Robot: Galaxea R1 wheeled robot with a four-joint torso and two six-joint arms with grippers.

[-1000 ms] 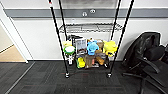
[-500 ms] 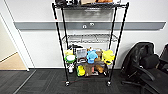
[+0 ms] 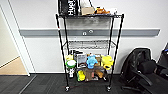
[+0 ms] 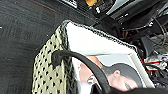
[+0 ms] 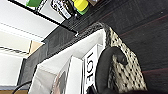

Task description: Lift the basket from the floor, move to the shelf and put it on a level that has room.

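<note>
The basket (image 4: 50, 75) has cream woven-mesh sides, a dark rim and a magazine with a person's photo inside. It hangs a little above the dark grey carpet floor (image 4: 20, 37). Its dark handle (image 4: 82, 62) arches up into my left gripper (image 4: 100, 90), which is shut on it. The basket's other side (image 5: 125, 72) shows in the right wrist view, where its second handle (image 5: 105, 62) rises into my right gripper (image 5: 93, 90), also shut on it. The shelf (image 3: 62, 50), a black wire rack on casters, stands ahead against the wall. Its level (image 3: 90, 45) second from the top is bare.
The top tier holds a black bag (image 3: 68, 7) and a brown box (image 3: 87, 10). The lower tiers are packed with colourful items (image 3: 91, 62). A black office chair (image 3: 142, 70) stands right of the rack. At the left a doorway opens onto a tan wooden floor (image 3: 12, 67).
The whole head picture has shifted downward, bringing the rack's top tier and the things on it into sight: the camera moved, not the rack.
</note>
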